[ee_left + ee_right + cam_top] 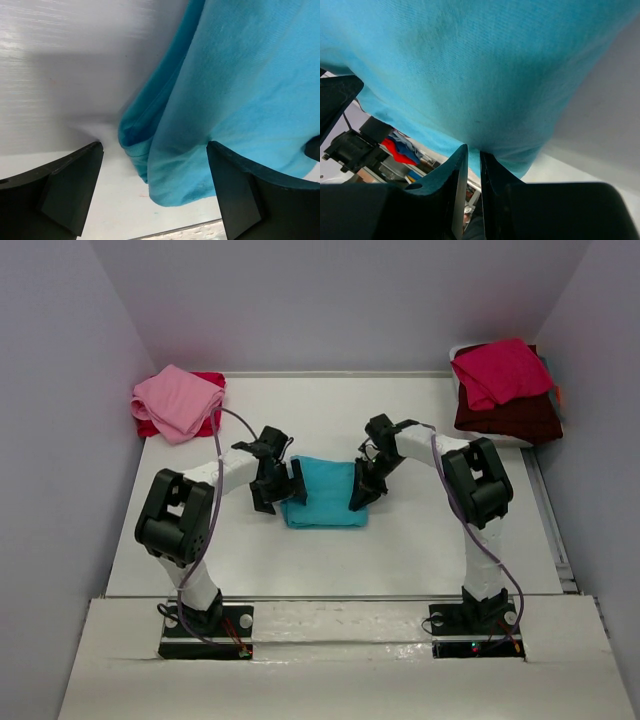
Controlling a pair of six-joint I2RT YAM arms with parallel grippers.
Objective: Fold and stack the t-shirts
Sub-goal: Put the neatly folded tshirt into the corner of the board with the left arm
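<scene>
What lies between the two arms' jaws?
The folded turquoise t-shirt, shown in the top view; right jaws pinch its edge, left jaws stand open.

Right hand (474, 151) seemingly around turquoise t-shirt (470, 65)

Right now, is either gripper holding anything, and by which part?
The right gripper pinches the turquoise t-shirt by its right edge. The left gripper stands open astride the opposite edge, gripping nothing.

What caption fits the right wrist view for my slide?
Right tool pinching the edge of a soft turquoise cloth t-shirt.
</scene>
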